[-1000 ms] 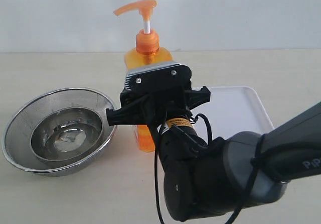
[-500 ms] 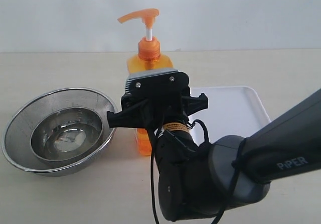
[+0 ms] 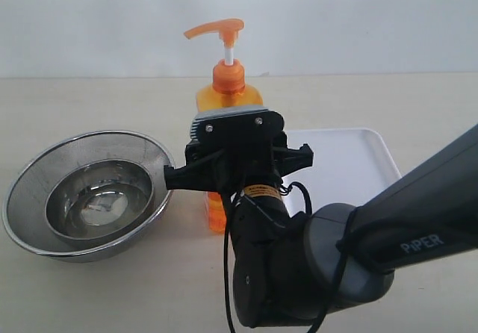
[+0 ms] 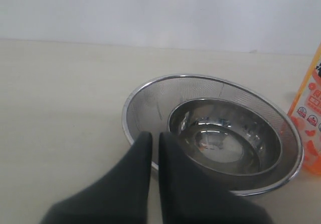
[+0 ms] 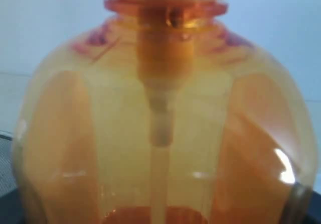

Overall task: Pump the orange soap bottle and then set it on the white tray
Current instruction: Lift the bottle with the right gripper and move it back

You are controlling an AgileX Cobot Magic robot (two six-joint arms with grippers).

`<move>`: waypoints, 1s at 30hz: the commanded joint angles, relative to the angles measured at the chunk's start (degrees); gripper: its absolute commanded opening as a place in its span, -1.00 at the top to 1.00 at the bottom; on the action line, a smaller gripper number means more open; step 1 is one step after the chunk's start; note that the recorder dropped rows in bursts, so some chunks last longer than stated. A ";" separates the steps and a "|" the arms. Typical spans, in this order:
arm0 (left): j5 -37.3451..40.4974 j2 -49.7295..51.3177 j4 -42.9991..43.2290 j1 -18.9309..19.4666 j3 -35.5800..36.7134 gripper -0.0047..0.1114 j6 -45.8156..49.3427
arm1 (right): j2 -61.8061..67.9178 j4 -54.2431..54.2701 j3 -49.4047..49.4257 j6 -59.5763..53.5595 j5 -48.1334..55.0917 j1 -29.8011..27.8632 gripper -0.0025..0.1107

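Note:
The orange soap bottle (image 3: 228, 98) stands upright between the bowls and the white tray (image 3: 351, 161), its pump head (image 3: 216, 28) raised on the white stem. My right gripper (image 3: 234, 142) is shut on the bottle's body, and its black housing hides the middle of the bottle in the exterior view. The bottle's shoulder (image 5: 160, 133) fills the right wrist view, and the fingers show dark at its lower corners. The bottle's base (image 3: 215, 215) sits just left of the tray's near corner. My left gripper (image 4: 155, 135) is shut and empty, close to the bowl rim, with the bottle's label edge (image 4: 311, 128) beyond.
A steel bowl (image 3: 99, 202) nests inside a wider mesh steel bowl (image 3: 30, 176) left of the bottle; its rim (image 4: 130, 98) also shows in the left wrist view. The right arm (image 3: 358, 258) fills the front right of the exterior view.
My right gripper and the bottle in it have shifted rightward, toward the white tray. The bowls have not moved.

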 commanded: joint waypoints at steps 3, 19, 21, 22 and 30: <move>-0.32 -0.10 0.01 0.02 0.15 0.84 -0.58 | -0.63 -4.67 -0.86 0.05 -4.29 -0.05 0.02; -0.32 -0.10 0.01 0.02 0.15 0.84 -0.58 | -1.84 -5.92 -0.86 -2.94 -4.29 -0.05 -0.90; -0.32 -0.10 0.01 0.02 0.15 0.84 -0.58 | -2.32 -7.14 -0.86 -2.94 -4.29 -0.05 -0.90; -0.32 -0.10 0.01 0.02 0.15 0.84 -0.58 | -2.65 -7.37 -0.86 -2.94 -4.29 -0.05 -0.90; -0.32 -0.10 0.01 0.02 0.15 0.84 -0.58 | -2.87 -7.64 0.41 -2.94 -4.29 -0.05 -0.90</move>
